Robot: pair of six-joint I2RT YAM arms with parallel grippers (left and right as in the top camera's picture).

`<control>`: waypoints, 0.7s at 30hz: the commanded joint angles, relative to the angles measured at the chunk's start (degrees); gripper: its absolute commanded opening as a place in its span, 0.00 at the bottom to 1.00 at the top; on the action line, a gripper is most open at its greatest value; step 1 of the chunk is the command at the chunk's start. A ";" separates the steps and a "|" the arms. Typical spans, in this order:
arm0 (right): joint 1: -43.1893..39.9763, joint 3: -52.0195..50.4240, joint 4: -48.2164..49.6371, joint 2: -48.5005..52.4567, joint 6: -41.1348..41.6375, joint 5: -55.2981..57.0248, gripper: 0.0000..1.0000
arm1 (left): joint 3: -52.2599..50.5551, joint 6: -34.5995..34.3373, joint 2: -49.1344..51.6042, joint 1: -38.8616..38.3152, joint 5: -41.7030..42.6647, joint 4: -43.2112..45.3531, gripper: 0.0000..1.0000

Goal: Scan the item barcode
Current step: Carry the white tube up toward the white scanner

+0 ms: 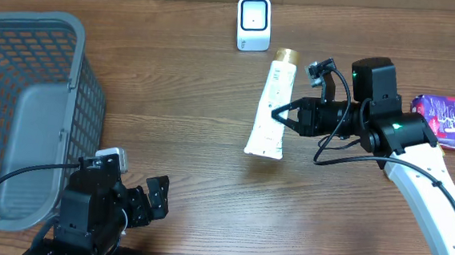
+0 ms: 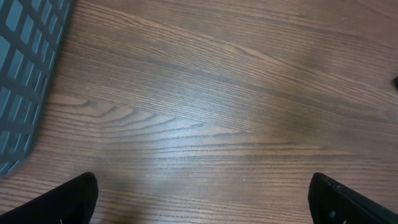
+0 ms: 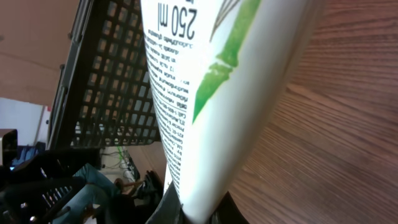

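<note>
A white tube (image 3: 205,93) printed with a green stalk looms in the right wrist view, pinched by the right gripper (image 1: 279,113) near a white scanner (image 1: 253,23), while the left gripper (image 1: 157,199), well apart, rests spread wide beside a grey basket (image 1: 25,33).

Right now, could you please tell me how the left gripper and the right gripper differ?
The left gripper stands wide open and empty; the right gripper is shut on the white tube. The left gripper sits beside the grey basket; the right gripper is out near the middle. Both are black.
</note>
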 commanded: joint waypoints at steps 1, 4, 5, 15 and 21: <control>-0.02 4.00 -1.09 -1.90 0.22 2.60 0.04 | -0.09 -0.35 -0.63 -0.26 0.09 0.09 1.00; 1.38 8.24 -8.83 -1.84 2.40 16.85 0.04 | -0.09 -0.35 -0.63 -0.26 0.09 0.09 1.00; 2.03 10.19 -11.58 -1.66 2.82 21.51 0.04 | -0.09 -0.35 -0.63 -0.26 0.09 0.09 1.00; 5.64 40.13 -30.45 10.80 2.54 48.52 0.04 | -0.09 -0.35 -0.63 -0.26 0.09 0.09 0.99; 7.61 60.39 -37.55 28.30 -0.35 60.24 0.04 | -0.09 -0.35 -0.63 -0.26 0.09 0.09 1.00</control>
